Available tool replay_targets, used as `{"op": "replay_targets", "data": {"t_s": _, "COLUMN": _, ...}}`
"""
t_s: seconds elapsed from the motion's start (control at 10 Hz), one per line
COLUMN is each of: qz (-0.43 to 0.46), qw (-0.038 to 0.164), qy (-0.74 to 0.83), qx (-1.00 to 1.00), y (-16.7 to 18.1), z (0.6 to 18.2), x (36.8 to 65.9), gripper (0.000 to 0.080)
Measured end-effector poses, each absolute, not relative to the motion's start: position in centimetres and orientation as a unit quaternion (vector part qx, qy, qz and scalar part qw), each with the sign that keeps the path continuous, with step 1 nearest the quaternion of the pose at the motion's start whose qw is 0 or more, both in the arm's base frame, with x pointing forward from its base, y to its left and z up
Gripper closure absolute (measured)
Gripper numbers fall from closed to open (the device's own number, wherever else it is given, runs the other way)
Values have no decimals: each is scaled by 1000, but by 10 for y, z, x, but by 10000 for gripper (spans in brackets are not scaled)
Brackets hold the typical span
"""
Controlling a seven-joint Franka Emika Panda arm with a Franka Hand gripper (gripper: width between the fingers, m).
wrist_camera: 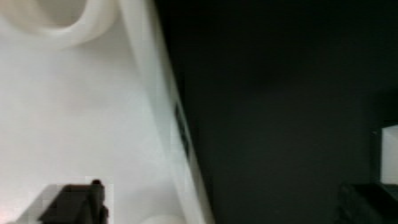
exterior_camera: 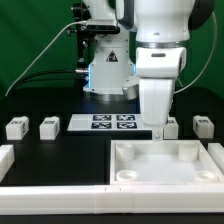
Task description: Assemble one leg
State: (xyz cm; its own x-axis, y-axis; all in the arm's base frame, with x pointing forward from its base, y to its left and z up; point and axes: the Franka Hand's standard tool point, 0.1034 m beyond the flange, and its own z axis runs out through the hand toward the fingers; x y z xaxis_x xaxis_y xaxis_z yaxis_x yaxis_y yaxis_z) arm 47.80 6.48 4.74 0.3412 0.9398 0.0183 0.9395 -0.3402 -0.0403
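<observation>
Four small white legs with tags stand in a row on the black table: two at the exterior view's left [exterior_camera: 15, 127] [exterior_camera: 48, 126] and two at its right, one [exterior_camera: 171, 127] just beside my gripper and one [exterior_camera: 203, 126] farther out. My gripper [exterior_camera: 156, 126] hangs low over the back edge of the large white tray-like piece [exterior_camera: 130, 172]. In the wrist view the gripper [wrist_camera: 217, 205] is open and empty; one finger [wrist_camera: 71, 205] is over the tray piece [wrist_camera: 71, 110], the other over the black table. A leg [wrist_camera: 390, 152] shows at that view's edge.
The marker board [exterior_camera: 112, 122] lies between the left legs and my gripper. A white rail [exterior_camera: 50, 192] runs along the front, with a white block [exterior_camera: 5, 156] at the left. The robot base [exterior_camera: 108, 72] stands behind. A corner socket [wrist_camera: 63, 20] of the tray piece shows in the wrist view.
</observation>
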Motion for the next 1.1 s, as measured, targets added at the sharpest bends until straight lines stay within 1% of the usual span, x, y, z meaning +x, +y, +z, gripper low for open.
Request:
{"op": "replay_targets", "data": {"t_s": 0.2, "qz": 3, "qw": 18, "qy": -530, "qx": -848, "y": 70, "z": 54, "x": 472, "gripper": 151}}
{"op": "replay_targets", "data": {"t_s": 0.4, "qz": 5, "qw": 18, "qy": -472, "qx": -881, "y": 77, "z": 55, "x": 472, "gripper": 151}}
{"op": "replay_targets", "data": {"t_s": 0.5, "qz": 4, "qw": 16, "qy": -429, "qx": -903, "y": 81, "z": 60, "x": 476, "gripper": 151}}
{"op": "replay_targets", "data": {"t_s": 0.6, "qz": 2, "qw": 15, "qy": -409, "qx": -912, "y": 86, "z": 61, "x": 478, "gripper": 151}}
{"op": "replay_targets", "data": {"t_s": 0.8, "qz": 1, "qw": 14, "qy": -393, "qx": -919, "y": 101, "z": 65, "x": 491, "gripper": 151}}
{"op": "replay_targets", "data": {"t_s": 1.1, "qz": 3, "qw": 15, "qy": -394, "qx": -919, "y": 99, "z": 63, "x": 489, "gripper": 151}}
